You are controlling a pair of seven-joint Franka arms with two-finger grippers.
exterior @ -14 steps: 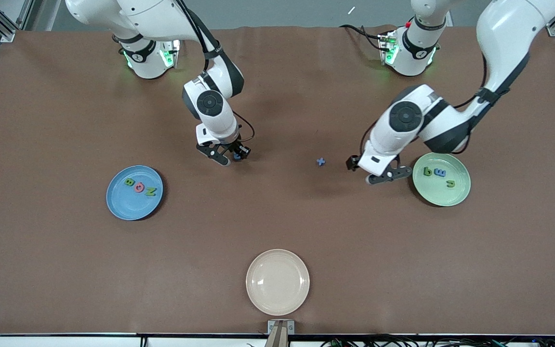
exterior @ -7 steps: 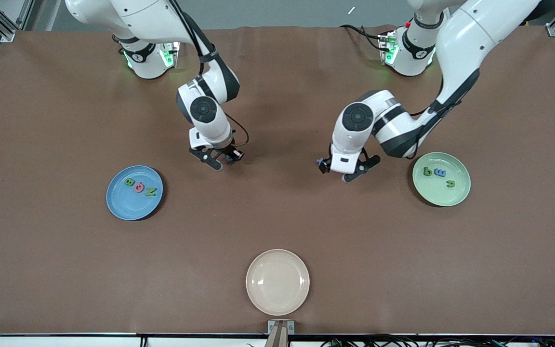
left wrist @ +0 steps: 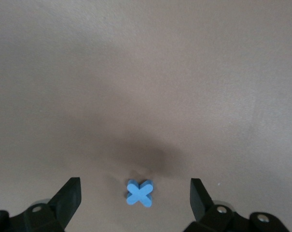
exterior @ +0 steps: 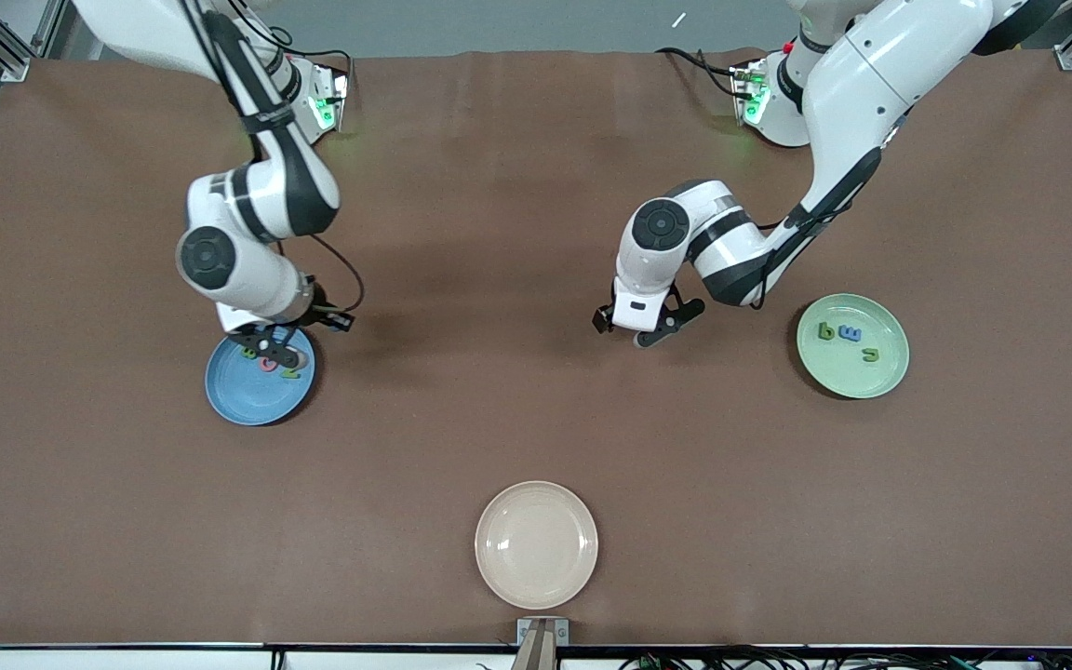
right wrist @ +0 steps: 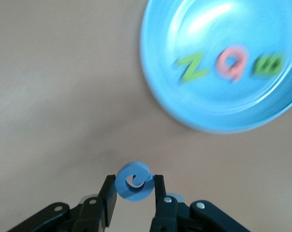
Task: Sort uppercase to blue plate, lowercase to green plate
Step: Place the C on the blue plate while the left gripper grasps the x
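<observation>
My right gripper [right wrist: 133,186] is shut on the blue C [right wrist: 134,180] and holds it in the air. In the front view the right gripper [exterior: 272,348] hangs over the robot-side rim of the blue plate [exterior: 243,398]. The blue plate [right wrist: 208,111] holds a green N [right wrist: 191,67], a pink e [right wrist: 231,63] and a green B [right wrist: 269,64]. My left gripper [left wrist: 134,187] stands open over the table's middle with the blue x [left wrist: 140,193] lying flat between its fingers, untouched. The front view shows the left gripper [exterior: 636,329] hiding the x. The green plate [exterior: 862,380] holds a green q [exterior: 825,330], a blue m [exterior: 850,333] and a green u [exterior: 869,355].
A cream plate [exterior: 536,544] with nothing on it sits near the table's front-camera edge, in the middle. Bare brown table [exterior: 462,409] lies between the plates.
The right gripper shut on the blue C and carried it from the table's middle to over the blue plate. The left arm swung from beside the green plate to over the blue x.
</observation>
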